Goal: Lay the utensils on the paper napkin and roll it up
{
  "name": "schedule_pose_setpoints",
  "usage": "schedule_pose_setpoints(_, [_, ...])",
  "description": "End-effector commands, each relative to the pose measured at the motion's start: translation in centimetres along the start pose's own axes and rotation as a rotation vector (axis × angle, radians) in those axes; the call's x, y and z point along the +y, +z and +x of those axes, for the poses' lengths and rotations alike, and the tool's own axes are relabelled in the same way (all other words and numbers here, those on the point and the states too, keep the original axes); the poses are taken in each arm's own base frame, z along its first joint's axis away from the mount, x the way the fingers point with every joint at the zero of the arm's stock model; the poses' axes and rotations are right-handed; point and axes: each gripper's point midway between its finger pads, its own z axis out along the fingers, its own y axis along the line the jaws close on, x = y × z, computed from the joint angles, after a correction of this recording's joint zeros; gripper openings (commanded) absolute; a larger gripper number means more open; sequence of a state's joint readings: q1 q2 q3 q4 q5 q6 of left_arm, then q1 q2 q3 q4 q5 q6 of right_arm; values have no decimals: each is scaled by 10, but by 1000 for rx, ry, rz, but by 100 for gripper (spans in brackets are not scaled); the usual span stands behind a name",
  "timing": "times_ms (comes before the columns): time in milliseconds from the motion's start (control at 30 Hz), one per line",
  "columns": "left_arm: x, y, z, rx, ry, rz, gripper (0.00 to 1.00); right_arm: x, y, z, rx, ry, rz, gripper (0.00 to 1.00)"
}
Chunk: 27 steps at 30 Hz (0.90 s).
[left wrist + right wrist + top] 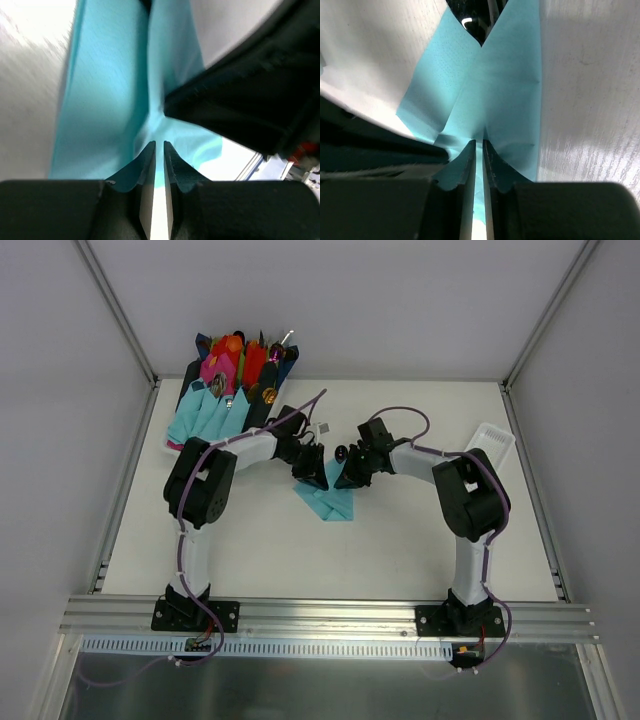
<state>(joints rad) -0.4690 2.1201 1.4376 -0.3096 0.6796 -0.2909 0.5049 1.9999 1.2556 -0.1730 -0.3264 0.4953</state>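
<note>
The teal paper napkin lies creased and partly folded on the white table at the centre. My left gripper and right gripper point down at its middle, side by side. In the left wrist view the napkin puckers into the tips of my left gripper, whose jaws stand a sliver apart. In the right wrist view teal paper runs into the thin gap of my right gripper. The utensils are partly hidden from view.
A heap of pink, red and navy napkin rolls with cutlery sits at the back left, with teal rolls in front of it. A white basket stands at the right. A small grey square lies behind the grippers.
</note>
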Motion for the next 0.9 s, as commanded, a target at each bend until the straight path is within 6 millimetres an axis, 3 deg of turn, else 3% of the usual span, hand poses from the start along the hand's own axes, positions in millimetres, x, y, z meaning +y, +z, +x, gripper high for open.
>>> schedule_pose_setpoints(0, [-45,-49,-14,-91,144,72,12,-20,5,9,37,-2,76,13])
schedule_pose_setpoints(100, [-63,-60,-5,-90,172,121,12,-20,5,8,37,2,75,13])
schedule_pose_setpoints(167, [-69,-56,10,-62,179,130,11,-20,6,9,39,7,71,13])
schedule_pose_setpoints(433, [-63,-32,52,5,103,117,7,-17,7,9,45,27,56,12])
schedule_pose_setpoints(667, [-69,-13,63,41,120,110,6,-17,6,9,46,31,53,12])
schedule_pose_setpoints(867, [-57,5,66,69,71,71,6,-15,6,10,50,35,44,11])
